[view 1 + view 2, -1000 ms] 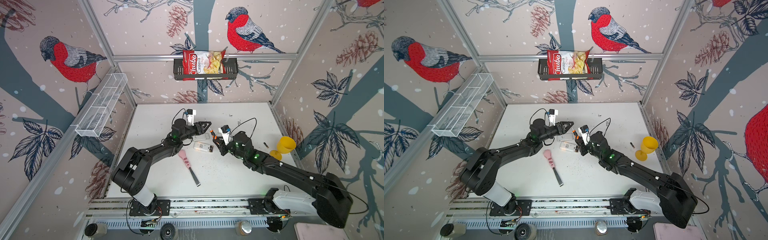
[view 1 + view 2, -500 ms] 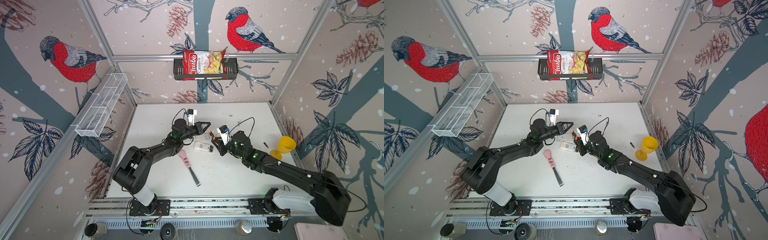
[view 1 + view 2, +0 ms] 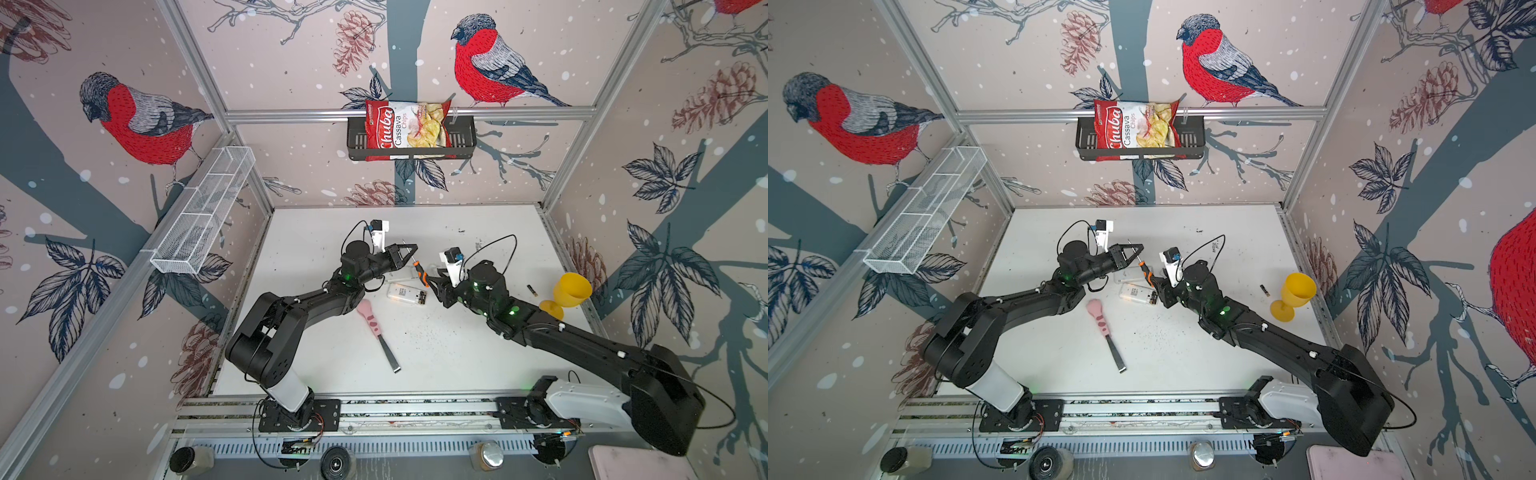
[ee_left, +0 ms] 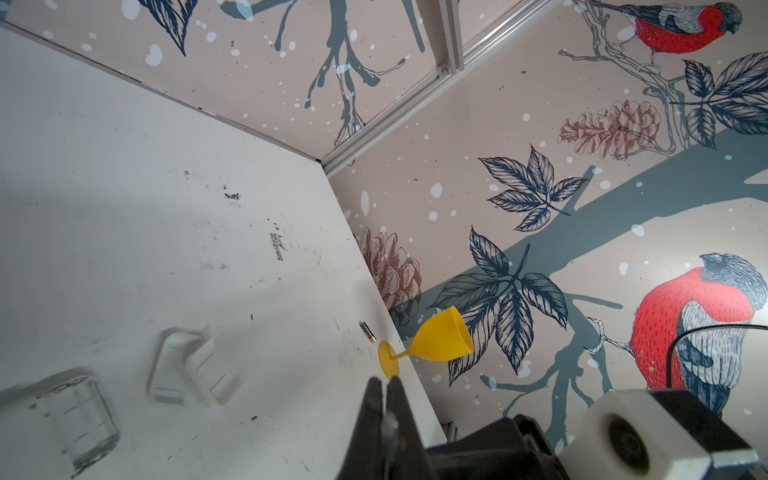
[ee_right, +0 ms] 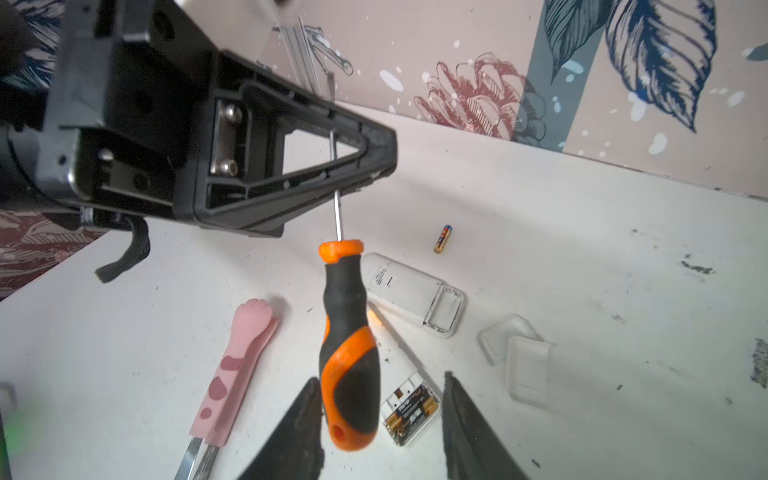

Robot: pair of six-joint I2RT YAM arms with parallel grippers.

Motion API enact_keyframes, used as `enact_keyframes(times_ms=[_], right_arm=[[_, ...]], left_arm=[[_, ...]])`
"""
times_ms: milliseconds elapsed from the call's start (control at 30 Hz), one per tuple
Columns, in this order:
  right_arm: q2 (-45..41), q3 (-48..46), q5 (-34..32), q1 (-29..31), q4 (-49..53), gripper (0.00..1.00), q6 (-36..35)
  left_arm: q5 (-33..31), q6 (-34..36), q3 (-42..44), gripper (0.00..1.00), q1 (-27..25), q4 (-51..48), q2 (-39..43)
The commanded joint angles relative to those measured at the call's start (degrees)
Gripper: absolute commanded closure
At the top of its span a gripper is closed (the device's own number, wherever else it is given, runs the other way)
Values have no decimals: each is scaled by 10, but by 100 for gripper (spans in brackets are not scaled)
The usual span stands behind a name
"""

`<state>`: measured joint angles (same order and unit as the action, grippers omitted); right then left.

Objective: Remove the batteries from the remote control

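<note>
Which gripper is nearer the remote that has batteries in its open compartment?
Right. The right gripper is open well above the battery end of that remote, flanking the screwdriver handle. The left gripper is raised farther back, shut on the screwdriver shaft.

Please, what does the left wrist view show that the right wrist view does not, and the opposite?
Only the left wrist view: the yellow goblet with a loose battery beside its foot.
Only the right wrist view: the screwdriver, the pink-handled tool, an empty remote, a remote holding batteries, a second loose battery, and the open right claw.
Both: the shut left claw, the clear covers, the white table.
</note>
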<state>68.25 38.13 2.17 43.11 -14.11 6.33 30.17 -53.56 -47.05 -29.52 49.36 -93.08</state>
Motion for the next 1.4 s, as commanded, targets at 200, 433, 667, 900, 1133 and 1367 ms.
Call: enact_keyframes(times_ms=[200,433,667,900,1133,1367], right_arm=[[-15,-37,201,-101,-178,22,120],[33,-47,315,-136,-344,8,212],[120,-8,339,-133,-428,6,250],[192,60,353,-125,-441,13,265],[251,105,366,-121,-459,25,282],[277,126,374,-120,-481,36,294]], left_arm=[[-54,-89,1,100,10,116,-4],[-106,-161,4,100,11,207,-12],[-146,-214,10,100,10,257,-23],[-175,-218,-12,100,1,206,-20],[-202,-225,-44,100,-7,147,-28],[-202,-235,-53,100,-15,134,-45]])
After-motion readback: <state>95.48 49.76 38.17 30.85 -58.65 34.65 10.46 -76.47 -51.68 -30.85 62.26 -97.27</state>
